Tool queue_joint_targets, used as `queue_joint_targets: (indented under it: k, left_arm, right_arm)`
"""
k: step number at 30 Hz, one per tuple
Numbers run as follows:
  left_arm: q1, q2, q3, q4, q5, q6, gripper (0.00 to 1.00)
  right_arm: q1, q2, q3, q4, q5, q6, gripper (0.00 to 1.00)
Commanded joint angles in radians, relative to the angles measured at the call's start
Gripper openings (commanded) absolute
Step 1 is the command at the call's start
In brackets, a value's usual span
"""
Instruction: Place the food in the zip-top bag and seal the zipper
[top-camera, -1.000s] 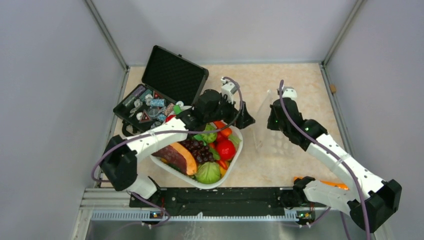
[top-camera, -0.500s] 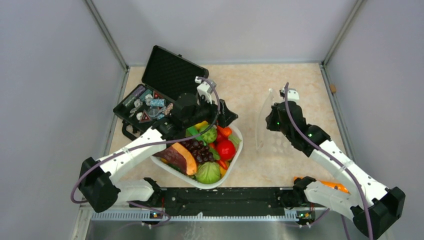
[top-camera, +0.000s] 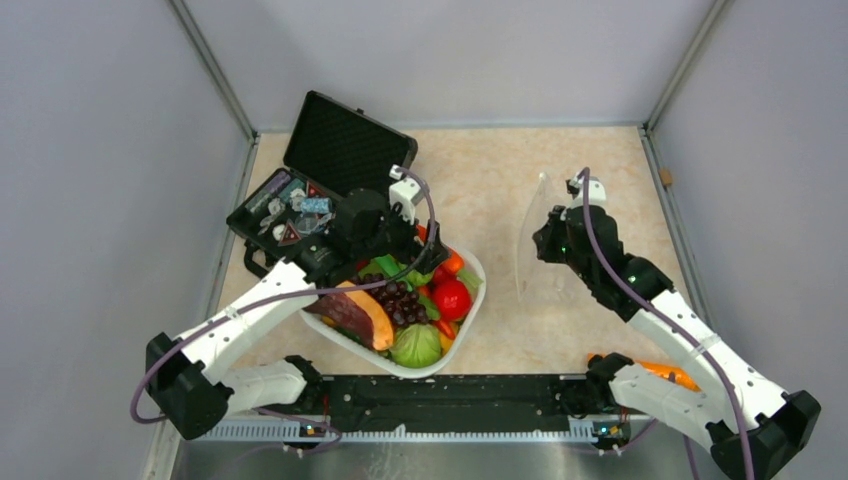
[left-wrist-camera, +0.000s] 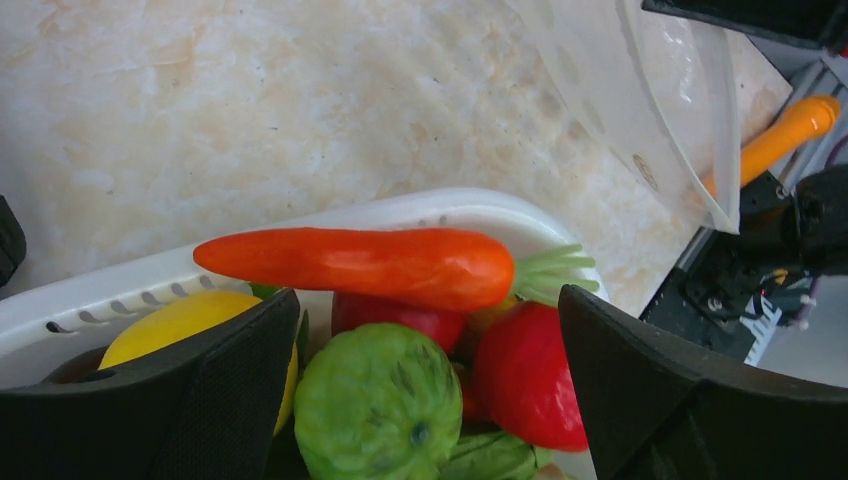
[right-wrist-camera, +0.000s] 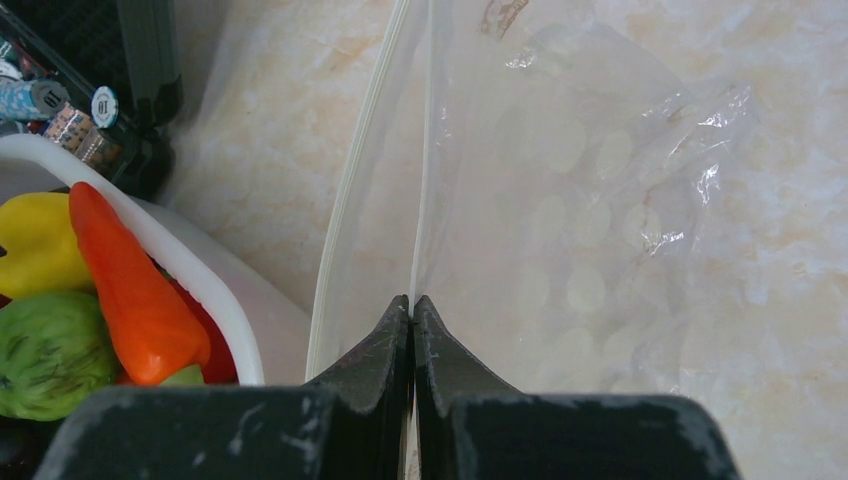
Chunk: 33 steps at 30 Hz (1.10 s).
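Observation:
The food lies in a white basket: a red tomato, an orange carrot, a round green piece and a yellow piece. My left gripper is open and empty just above the basket's far end, jaws straddling the green piece and the tomato. My right gripper is shut on one lip of the zip-top bag and holds it up. The zipper is apart, so the mouth gapes toward the basket. The bag looks empty.
A big papaya slice, dark grapes and a large green fruit fill the basket's near end. An open black case of small items stands at the back left. An orange-handled tool lies front right.
My left gripper has drawn back from beside the bag to the left, over the basket. My right gripper, still shut on the bag, has barely moved.

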<state>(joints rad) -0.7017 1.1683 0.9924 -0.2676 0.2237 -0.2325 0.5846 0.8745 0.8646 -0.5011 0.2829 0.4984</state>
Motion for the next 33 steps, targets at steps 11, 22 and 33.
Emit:
queue_joint_targets:
  k: [11, 22, 33]
  left_arm:
    - [-0.004, -0.016, 0.118, -0.281, 0.072, 0.252, 0.99]
    - [-0.017, 0.077, 0.185, -0.401, -0.033, 0.286, 0.99]
    - [-0.047, 0.124, 0.195, -0.423, -0.125, 0.307, 0.96]
  right_arm:
    - [0.008, -0.008, 0.018, 0.043, -0.039, 0.002, 0.0]
    - [0.008, -0.009, 0.024, 0.042, -0.045, 0.008, 0.0]
    - [0.008, -0.006, 0.023, 0.049, -0.045, 0.005, 0.0]
